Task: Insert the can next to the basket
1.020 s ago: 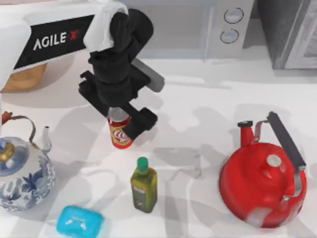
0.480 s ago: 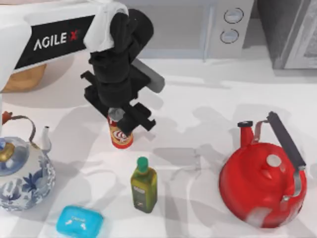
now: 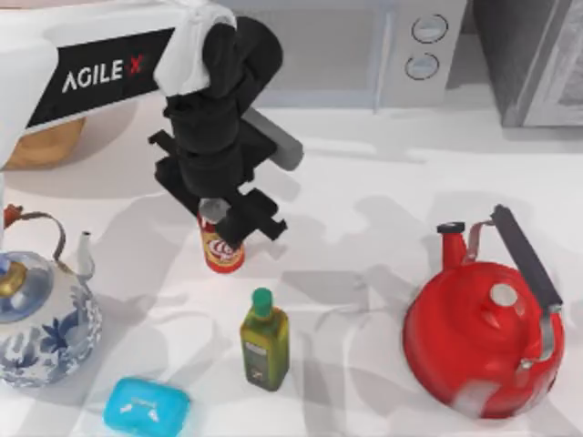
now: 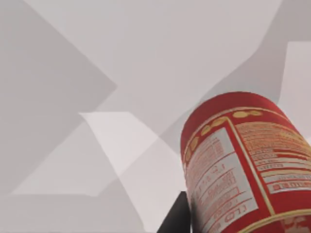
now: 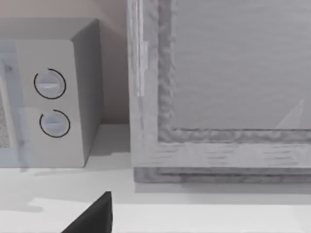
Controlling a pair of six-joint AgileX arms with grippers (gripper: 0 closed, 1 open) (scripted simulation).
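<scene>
The red can [image 3: 222,249] stands upright on the white table, left of centre. My left gripper [image 3: 219,215] reaches down over its silver top, with black fingers [image 3: 258,217] on either side, shut on the can. Up close, the left wrist view shows the can's label [image 4: 243,165] above the tabletop. At the far left, a tan edge of the basket [image 3: 44,146] pokes out from under my left arm's white link, well apart from the can. My right arm is parked off to the right; a dark part of the right gripper [image 5: 92,218] shows at the edge of its wrist view.
A green-capped olive oil bottle [image 3: 264,342] stands just in front of the can. A blue-and-white teapot [image 3: 41,319] and a blue box [image 3: 146,407] sit front left. A red kettle [image 3: 483,341] sits front right. A microwave [image 3: 364,45] and a grey cabinet [image 3: 537,59] line the back.
The left gripper's fingers have drawn in against the can since a second ago. Over the last half second nothing has visibly moved.
</scene>
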